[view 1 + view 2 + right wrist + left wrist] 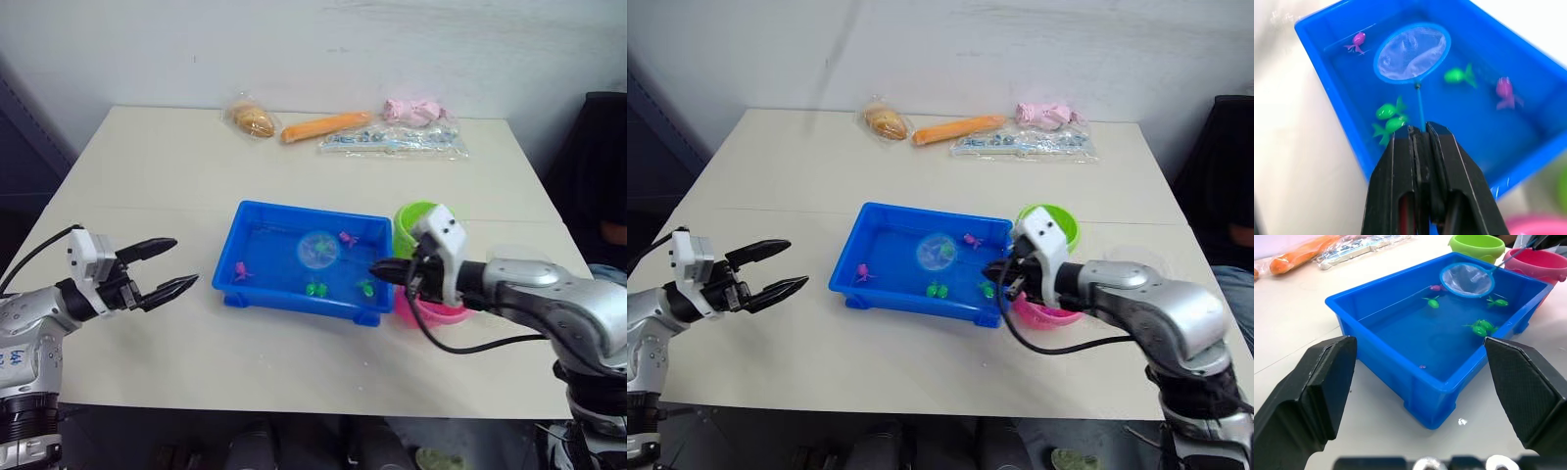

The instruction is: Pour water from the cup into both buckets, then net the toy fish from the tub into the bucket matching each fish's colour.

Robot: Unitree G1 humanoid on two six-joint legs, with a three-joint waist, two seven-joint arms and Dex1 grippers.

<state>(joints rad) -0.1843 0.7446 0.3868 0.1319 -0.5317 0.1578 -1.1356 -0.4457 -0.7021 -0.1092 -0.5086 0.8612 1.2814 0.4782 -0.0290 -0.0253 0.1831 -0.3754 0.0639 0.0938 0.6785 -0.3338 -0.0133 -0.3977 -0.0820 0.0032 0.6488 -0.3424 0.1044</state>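
The blue tub (294,211) sits mid-table holding water, with the buckets at its right end: the green one (412,215) behind, the pink one (436,313) in front. My right gripper (384,271) hangs over that end, shut on the net's thin handle (1419,105). The net ring (318,250) lies in the middle of the tub. Around it float toy fish: pink ones (242,270) (347,238) and green ones (314,289) (365,287). My left gripper (167,266) is open and holds nothing, a short way left of the tub. The cup is right of the buckets, partly behind my right arm.
Along the table's back edge lie a bagged bun (253,119), an orange carrot (325,125), a pink bagged item (413,110) and a clear plastic packet (392,140). A dark chair (600,147) stands off the right side.
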